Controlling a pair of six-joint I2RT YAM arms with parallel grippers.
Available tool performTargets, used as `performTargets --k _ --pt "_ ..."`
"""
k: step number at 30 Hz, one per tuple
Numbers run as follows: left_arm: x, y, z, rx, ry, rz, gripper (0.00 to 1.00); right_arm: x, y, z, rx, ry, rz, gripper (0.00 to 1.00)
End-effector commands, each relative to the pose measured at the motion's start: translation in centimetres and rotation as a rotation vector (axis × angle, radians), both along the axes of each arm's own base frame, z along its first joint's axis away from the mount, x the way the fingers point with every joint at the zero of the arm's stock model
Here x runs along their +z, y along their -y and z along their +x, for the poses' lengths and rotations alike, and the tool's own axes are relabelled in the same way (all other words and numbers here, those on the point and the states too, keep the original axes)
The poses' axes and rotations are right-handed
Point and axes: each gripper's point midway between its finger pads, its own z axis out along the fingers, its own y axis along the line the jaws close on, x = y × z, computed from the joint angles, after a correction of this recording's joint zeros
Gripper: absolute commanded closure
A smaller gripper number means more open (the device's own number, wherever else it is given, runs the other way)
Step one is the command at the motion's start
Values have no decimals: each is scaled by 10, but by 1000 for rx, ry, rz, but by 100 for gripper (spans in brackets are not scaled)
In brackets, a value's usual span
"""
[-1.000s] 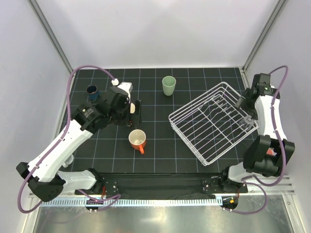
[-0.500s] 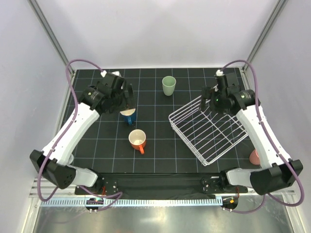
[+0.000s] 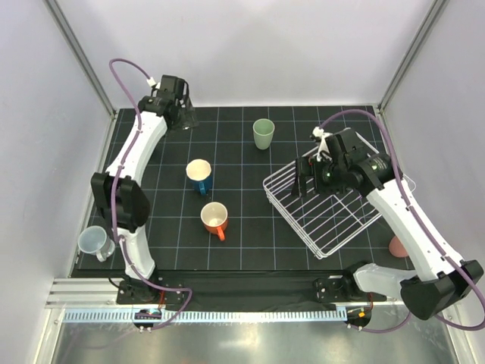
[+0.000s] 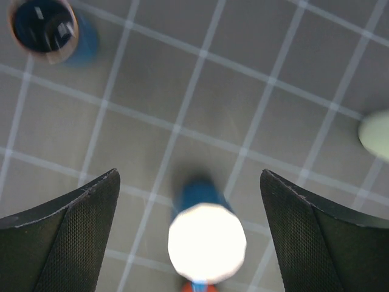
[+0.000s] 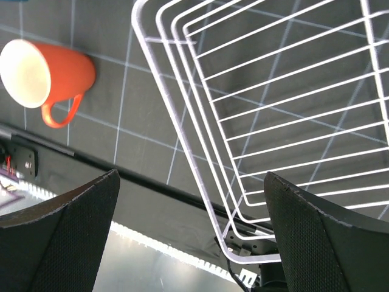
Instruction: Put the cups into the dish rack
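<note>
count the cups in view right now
6: navy cup back left, blue mug and orange mug mid-table, green tumbler at back, clear glass near left edge, pink cup right of the dish rack. Others may be hidden.

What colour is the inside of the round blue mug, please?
Cream inside the round blue mug, clearest in the top external view.

Bare surface [image 3: 242, 189] runs between the blue mug [image 3: 199, 176] and the dish rack [image 3: 292, 220], free to pass through. The orange mug [image 3: 214, 218] stands close by the blue one, crowding its near side; the rack's top lies open from above
</note>
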Motion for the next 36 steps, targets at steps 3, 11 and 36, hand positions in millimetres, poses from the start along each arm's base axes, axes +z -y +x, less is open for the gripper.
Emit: performTargets --k 3,11,36 --pt "3 -42 60 -1 98 111 8 11 -19 -23 129 43 88 0" --pt "-39 -109 101 68 98 104 13 1 -34 -37 203 5 114 0" --pt "-116 -134 97 88 -73 190 40 -17 -38 -38 232 -32 66 0"
